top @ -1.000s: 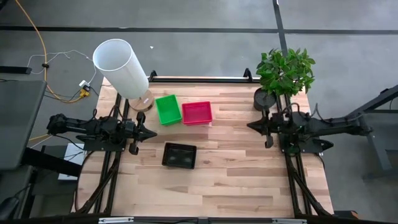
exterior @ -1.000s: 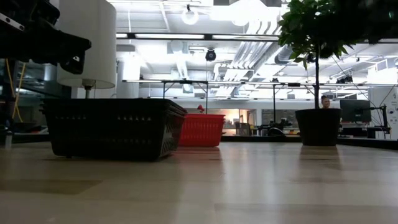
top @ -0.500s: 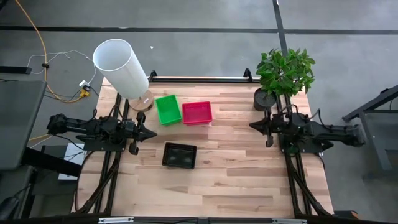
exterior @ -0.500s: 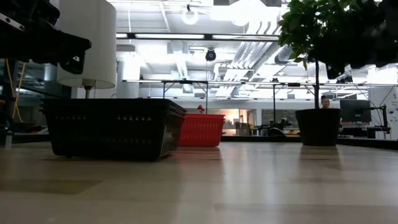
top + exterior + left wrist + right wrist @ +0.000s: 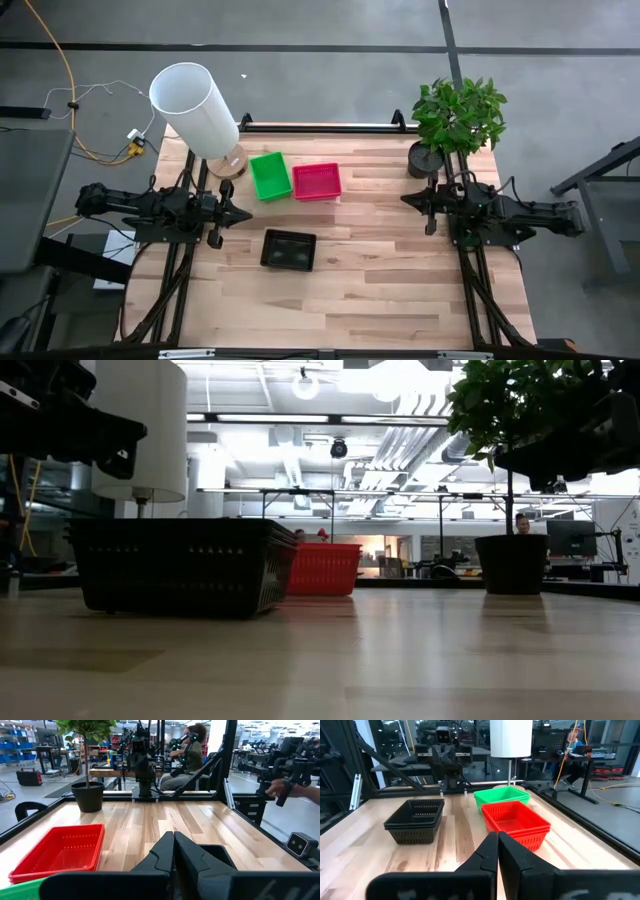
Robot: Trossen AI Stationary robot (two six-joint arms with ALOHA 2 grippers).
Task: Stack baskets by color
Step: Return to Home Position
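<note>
Three stacks of baskets stand on their bottoms on the wooden table: green (image 5: 270, 175) and pink (image 5: 316, 182) side by side toward the far edge, black (image 5: 289, 250) nearer the middle. My left gripper (image 5: 247, 213) is shut and level at the table's left side, between the green and black stacks and clear of both. My right gripper (image 5: 404, 200) is shut and level at the right side, well away from the baskets. The right wrist view shows the black stack (image 5: 417, 820), pink stack (image 5: 516, 822) and green stack (image 5: 502, 795) beyond the shut fingers (image 5: 497, 842).
A tall white cylinder (image 5: 195, 105) on a round base stands at the far left corner. A potted plant (image 5: 455, 125) stands at the far right corner, just behind my right arm. Bare wood (image 5: 340, 300) lies across the near half. People sit in the room beyond.
My right arm has sunk and folded back a little toward the table's right edge, coming down into the low view's upper right; its gripper stays shut. The baskets and my left arm have kept still.
</note>
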